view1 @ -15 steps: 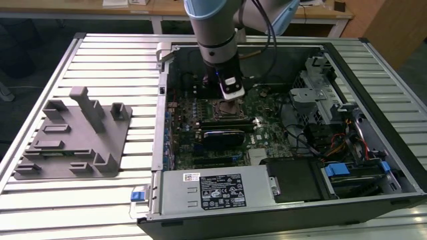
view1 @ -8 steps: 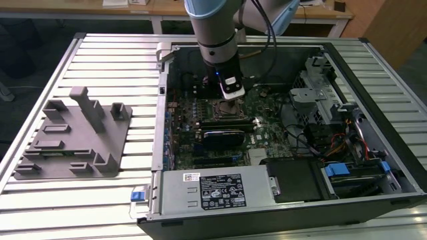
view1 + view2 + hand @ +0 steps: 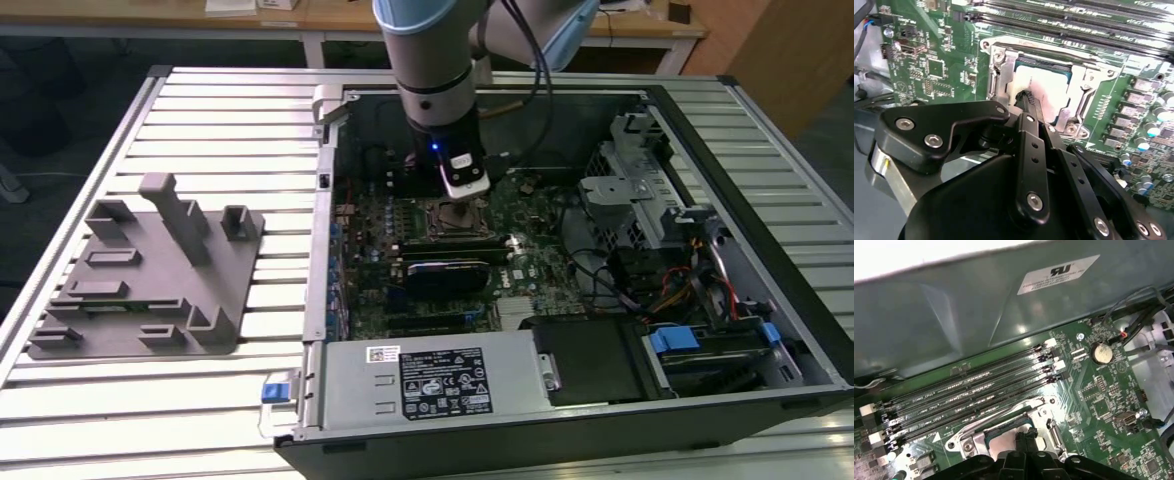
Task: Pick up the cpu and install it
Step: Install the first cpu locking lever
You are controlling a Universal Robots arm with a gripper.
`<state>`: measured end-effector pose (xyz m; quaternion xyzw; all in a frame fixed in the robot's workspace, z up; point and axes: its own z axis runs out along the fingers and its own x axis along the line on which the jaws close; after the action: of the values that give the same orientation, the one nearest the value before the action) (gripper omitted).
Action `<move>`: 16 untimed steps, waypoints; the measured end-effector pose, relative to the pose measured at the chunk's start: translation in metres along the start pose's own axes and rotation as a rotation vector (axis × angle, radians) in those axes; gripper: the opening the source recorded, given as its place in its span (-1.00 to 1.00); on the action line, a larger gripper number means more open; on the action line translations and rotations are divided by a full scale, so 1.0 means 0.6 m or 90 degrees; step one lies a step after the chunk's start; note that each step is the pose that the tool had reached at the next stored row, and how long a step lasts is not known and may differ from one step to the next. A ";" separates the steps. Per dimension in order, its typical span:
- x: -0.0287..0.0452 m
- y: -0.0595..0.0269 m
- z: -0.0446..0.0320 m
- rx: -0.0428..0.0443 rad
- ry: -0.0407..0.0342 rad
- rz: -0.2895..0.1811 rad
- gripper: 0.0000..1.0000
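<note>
Gripper (image 3: 1026, 97) is down inside the open computer case (image 3: 747, 190), right over the processor socket (image 3: 1081, 100) on the green motherboard (image 3: 934, 70). In the second wrist view its black fingers (image 3: 1030, 107) come together to a narrow tip that rests on the shiny silver top of the cpu (image 3: 1049, 87). They look drawn close, with no gap showing at the tip, though I cannot tell whether they grip the chip by its edges or merely press on its face.

And the cpu itself lies flat within the metal frame of the socket, its thin rim showing along the far edge. In the first wrist view the same fingertips (image 3: 1024, 440) meet the pale chip just beside the row of long memory slots (image 3: 974, 390).

So by my reading we are at the install step, the chip already seated or very nearly so. From the exterior view the arm (image 3: 434, 60) stands almost straight up over the board, while the grey fixture tray (image 3: 147, 270) sits well apart on the slatted table (image 3: 200, 120), at the exterior view's left. What matters now is that the chip lies square and level in its frame; any tilt or sideways drag at release could spoil the seating.
</note>
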<state>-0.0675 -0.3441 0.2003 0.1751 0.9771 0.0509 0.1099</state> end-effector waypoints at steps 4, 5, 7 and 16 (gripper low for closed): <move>-0.001 0.000 0.001 0.0140 0.0177 0.000 -0.79; -0.002 0.001 0.001 0.0156 0.0209 0.000 -0.79; -0.002 0.000 0.001 0.0163 0.0223 0.000 -0.79; -0.002 0.001 -0.003 0.0164 0.0225 0.000 -0.79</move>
<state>-0.0664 -0.3441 0.2023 0.1755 0.9794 0.0415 0.0904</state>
